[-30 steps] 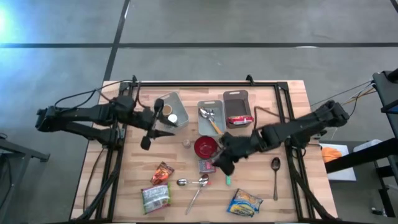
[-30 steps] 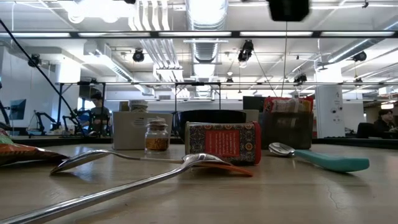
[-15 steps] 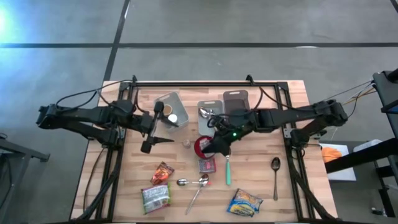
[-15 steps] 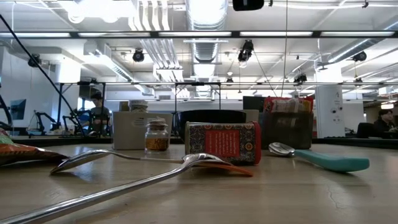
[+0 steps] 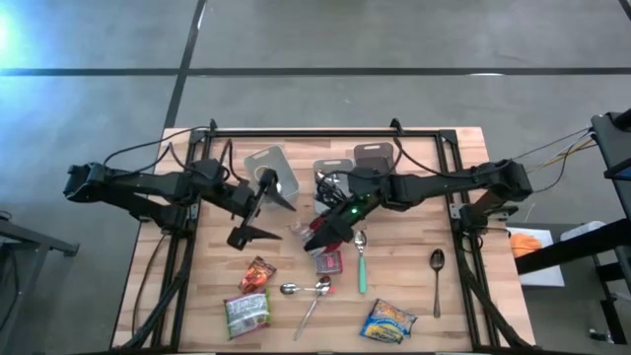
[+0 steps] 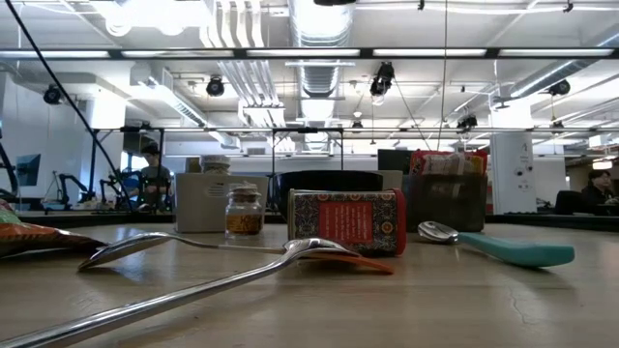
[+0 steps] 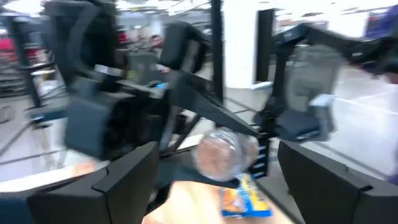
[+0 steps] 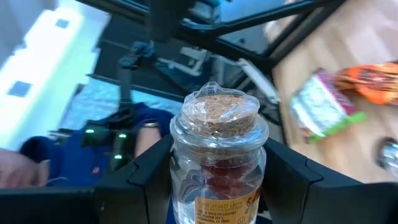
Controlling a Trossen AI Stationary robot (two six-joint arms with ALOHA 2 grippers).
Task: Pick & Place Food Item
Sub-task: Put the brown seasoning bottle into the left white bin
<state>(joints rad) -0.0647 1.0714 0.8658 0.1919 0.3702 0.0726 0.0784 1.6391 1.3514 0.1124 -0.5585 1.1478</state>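
**Right arm holding the spice jar**

Reference: red tin [image 6: 346,222] on the table [image 5: 414,286].

- The task item, as I read it, was the spice jar [image 8: 219,155]: small, glass, cork-topped, red-brown fill. It was in my right gripper, held well above the table.
- My right gripper [image 5: 317,237] was up over the table, reaching in across the tin's far side. Its jaws were about half spread, a gap that just fit the jar's body, and my wrist camera had the jar centred in it. Holding it by the body below the cork looked deliberate, since glass gives better purchase than a loose stopper.
- From table height the jar was out of view; the one resting there was another. I judged it gripped between my right fingers and lifted.
- My left gripper [image 5: 284,215] was further out on the jar's side of the tin, jaws wide and empty, pointed at the jar. Probably it was ready to take the jar from the right gripper.
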